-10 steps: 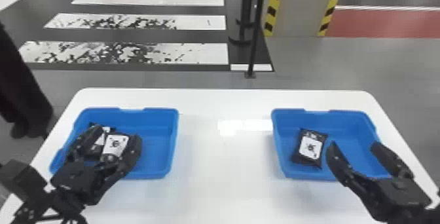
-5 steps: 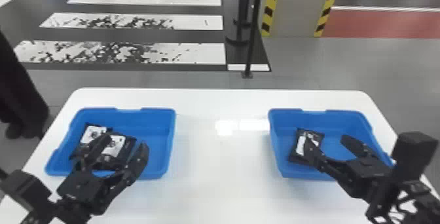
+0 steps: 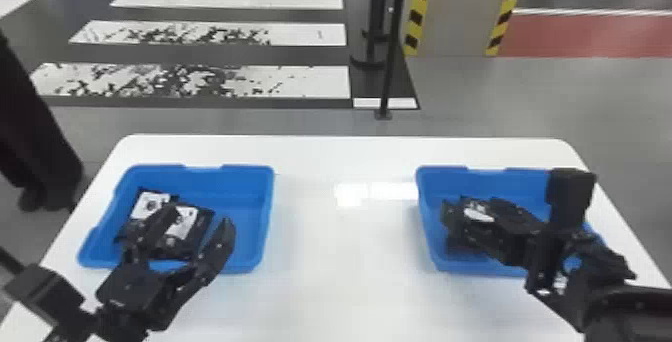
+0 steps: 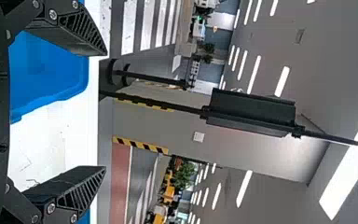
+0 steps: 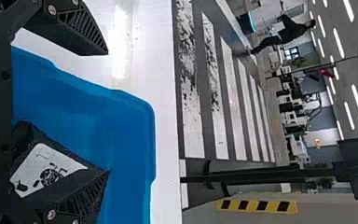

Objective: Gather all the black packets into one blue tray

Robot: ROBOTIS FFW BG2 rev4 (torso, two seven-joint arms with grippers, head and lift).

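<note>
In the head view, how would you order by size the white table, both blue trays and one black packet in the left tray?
1. White table
2. Left blue tray and right blue tray: they look alike, so not ranked
3. Black packet

Three packets (image 3: 149,202), two trays (image 3: 245,206)
</note>
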